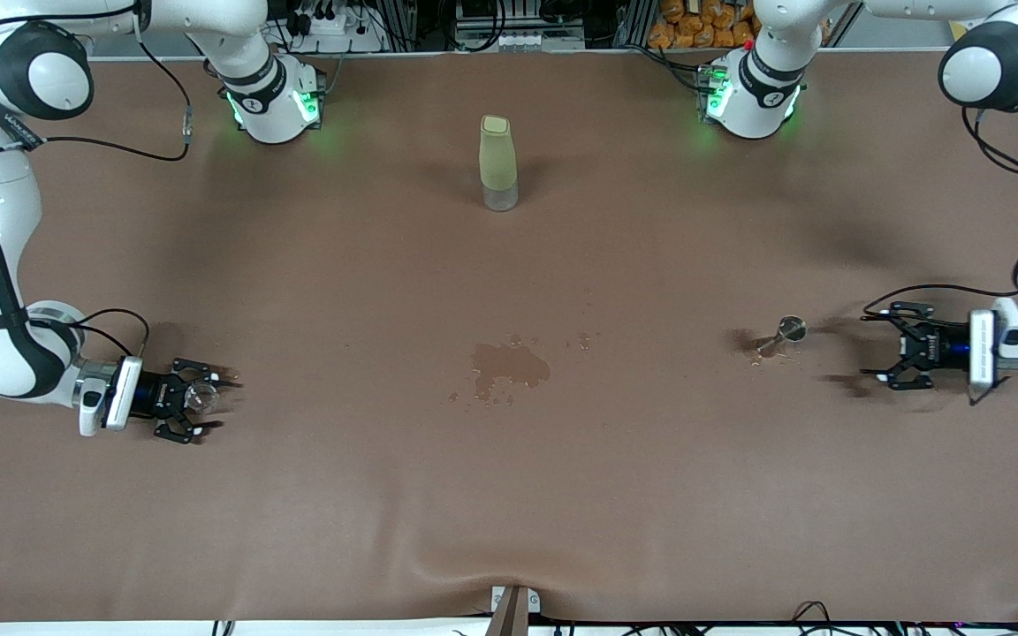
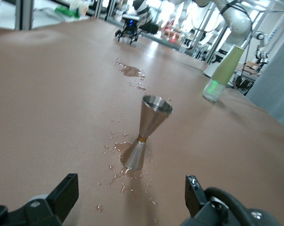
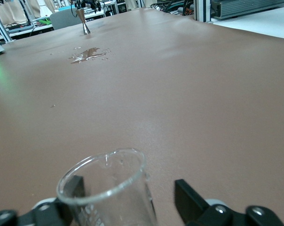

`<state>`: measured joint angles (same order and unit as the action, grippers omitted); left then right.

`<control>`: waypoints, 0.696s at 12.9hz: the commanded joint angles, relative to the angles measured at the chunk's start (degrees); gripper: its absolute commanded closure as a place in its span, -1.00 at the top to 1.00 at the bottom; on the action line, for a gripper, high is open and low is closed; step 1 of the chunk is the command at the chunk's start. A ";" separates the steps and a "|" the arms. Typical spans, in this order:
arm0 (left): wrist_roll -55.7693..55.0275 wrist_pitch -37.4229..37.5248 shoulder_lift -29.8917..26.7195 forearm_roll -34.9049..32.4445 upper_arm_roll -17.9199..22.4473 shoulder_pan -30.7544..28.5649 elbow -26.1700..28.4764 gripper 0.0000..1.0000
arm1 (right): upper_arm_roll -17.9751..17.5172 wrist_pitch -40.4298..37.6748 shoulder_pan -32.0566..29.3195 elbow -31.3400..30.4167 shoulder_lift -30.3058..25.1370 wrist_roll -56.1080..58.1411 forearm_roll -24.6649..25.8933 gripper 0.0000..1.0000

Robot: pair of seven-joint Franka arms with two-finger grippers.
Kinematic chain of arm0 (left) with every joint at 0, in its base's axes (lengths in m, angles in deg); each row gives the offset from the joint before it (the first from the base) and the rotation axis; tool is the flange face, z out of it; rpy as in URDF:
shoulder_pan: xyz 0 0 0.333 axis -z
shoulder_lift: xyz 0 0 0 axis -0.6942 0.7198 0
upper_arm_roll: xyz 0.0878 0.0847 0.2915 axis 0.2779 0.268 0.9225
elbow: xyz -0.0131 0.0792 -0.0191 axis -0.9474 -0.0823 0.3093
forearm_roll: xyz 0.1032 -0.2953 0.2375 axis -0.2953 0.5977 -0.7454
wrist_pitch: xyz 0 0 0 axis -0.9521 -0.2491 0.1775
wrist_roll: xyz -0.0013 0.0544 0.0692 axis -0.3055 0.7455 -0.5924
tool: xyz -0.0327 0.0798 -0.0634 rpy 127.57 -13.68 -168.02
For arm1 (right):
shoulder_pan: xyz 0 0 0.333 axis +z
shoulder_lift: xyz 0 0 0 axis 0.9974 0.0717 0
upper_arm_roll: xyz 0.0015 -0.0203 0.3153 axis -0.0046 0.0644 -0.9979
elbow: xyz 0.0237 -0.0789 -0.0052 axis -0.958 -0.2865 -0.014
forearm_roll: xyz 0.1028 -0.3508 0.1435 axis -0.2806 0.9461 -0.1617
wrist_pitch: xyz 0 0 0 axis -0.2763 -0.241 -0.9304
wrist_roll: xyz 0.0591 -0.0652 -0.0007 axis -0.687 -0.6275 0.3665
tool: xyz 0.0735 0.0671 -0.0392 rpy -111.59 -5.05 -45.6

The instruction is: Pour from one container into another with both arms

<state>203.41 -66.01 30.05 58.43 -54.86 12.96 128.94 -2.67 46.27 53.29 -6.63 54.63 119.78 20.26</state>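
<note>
No legible text; faint graduation marks, maybe, on the glass beaker point(image 3: 109, 188), unreadable.

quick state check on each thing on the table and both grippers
glass beaker: upright, between the open fingers of the right gripper
steel jigger: upright, standing free, droplets around its base
left gripper: open, holding nothing
bottle: upright, capped
spill: wet patch mid-table

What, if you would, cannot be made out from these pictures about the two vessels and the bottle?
- Glass beaker: its base is cut off by the right wrist view's lower edge, so whether liquid remains is hidden.
- Steel jigger: its inside is only partly seen in the left wrist view; too small in the front view.
- Bottle: contents unclear, too small.
</note>
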 commanded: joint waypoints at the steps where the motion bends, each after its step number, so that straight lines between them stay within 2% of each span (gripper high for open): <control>1: -12.23 0.10 -8.96 -4.81 0.39 1.82 0.94 1.00 | -0.67 0.20 -1.15 1.62 0.12 -1.41 -0.12 1.00; 5: -39.45 -1.13 -21.69 -15.61 0.39 9.63 -1.17 1.00 | -0.85 -1.38 -1.33 1.97 -1.63 -7.20 0.23 1.00; 7: -59.90 -1.13 -29.25 -23.68 -0.05 16.47 -1.17 1.00 | -0.94 -2.43 -0.98 3.29 -2.86 -9.66 0.67 1.00; 9: -77.94 -1.13 -33.58 -27.22 -0.41 23.15 -1.00 1.00 | -0.85 -4.97 -0.62 3.20 -5.32 -14.22 1.98 1.00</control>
<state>139.65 -66.08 1.36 35.17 -55.73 30.66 125.47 -3.14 43.31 52.83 -2.83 52.24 109.91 20.48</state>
